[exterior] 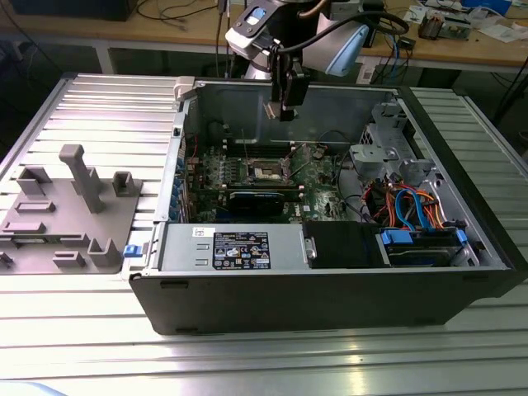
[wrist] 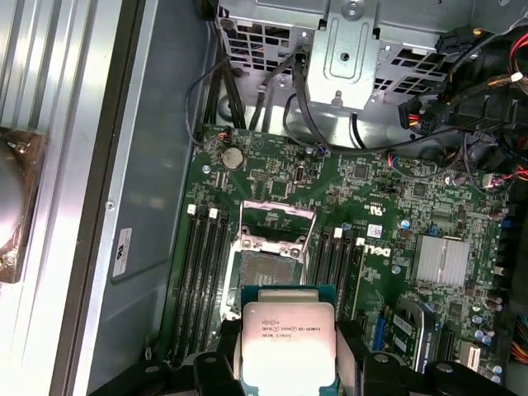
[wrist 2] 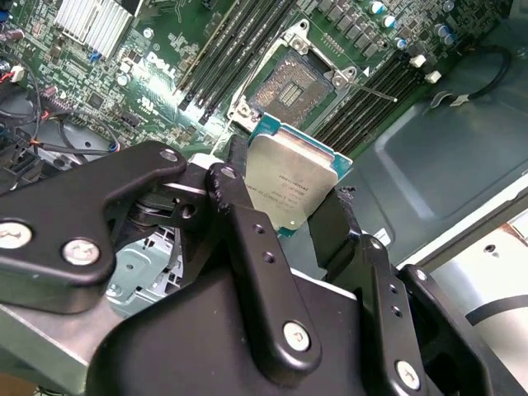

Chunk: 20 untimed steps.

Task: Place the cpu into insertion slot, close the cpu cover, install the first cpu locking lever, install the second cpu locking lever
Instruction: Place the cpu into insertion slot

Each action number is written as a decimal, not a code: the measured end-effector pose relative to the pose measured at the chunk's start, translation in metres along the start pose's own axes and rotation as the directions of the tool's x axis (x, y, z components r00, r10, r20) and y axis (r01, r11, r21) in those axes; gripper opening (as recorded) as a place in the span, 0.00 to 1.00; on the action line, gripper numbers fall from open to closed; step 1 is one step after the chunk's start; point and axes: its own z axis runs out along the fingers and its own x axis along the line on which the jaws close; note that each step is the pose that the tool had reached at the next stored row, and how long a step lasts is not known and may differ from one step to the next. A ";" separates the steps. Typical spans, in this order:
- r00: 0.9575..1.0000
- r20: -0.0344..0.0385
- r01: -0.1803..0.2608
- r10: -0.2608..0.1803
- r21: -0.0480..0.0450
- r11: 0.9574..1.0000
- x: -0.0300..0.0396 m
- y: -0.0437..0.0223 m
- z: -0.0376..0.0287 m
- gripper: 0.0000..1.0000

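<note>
The cpu point(wrist 2: 293, 186), a flat square chip with a silver-grey top and a teal-green edge, is clamped between my black fingers point(wrist 2: 247, 231). My gripper point(wrist 2: 290, 206) is shut on it. In the first wrist view the cpu point(wrist: 287, 337) hangs above the green motherboard, just short of the insertion slot point(wrist: 266, 266). The cpu cover point(wrist: 277, 221) is swung open, leaving the slot's dark centre point(wrist 2: 290, 87) bare. A thin wire lever point(wrist 2: 375, 87) sticks out beside the slot. In the exterior view my gripper point(exterior: 285, 103) is high over the open computer case, above the slot point(exterior: 266, 171).
Rows of black memory slots point(wrist: 198, 280) flank the socket, and a finned heatsink point(wrist: 445, 260) sits nearby. A power supply point(exterior: 239, 247), a drive cage point(exterior: 388, 157) and orange and blue cables point(exterior: 412, 206) fill the case. A grey fixture tray point(exterior: 66, 206) lies at the exterior view's left.
</note>
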 end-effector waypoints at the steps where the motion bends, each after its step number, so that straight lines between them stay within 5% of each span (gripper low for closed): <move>1: 1.000 0.000 -0.001 0.001 0.000 1.000 0.0000 0.0000 0.0002 0.54; 14: 0.992 0.008 -0.125 0.125 0.000 0.992 -0.0005 0.0023 0.0098 0.54; 18: 0.981 0.015 -0.194 0.194 0.000 0.981 -0.0007 0.0034 0.0151 0.54; 20: 0.979 0.015 -0.205 0.205 0.000 0.979 -0.0007 0.0036 0.0165 0.54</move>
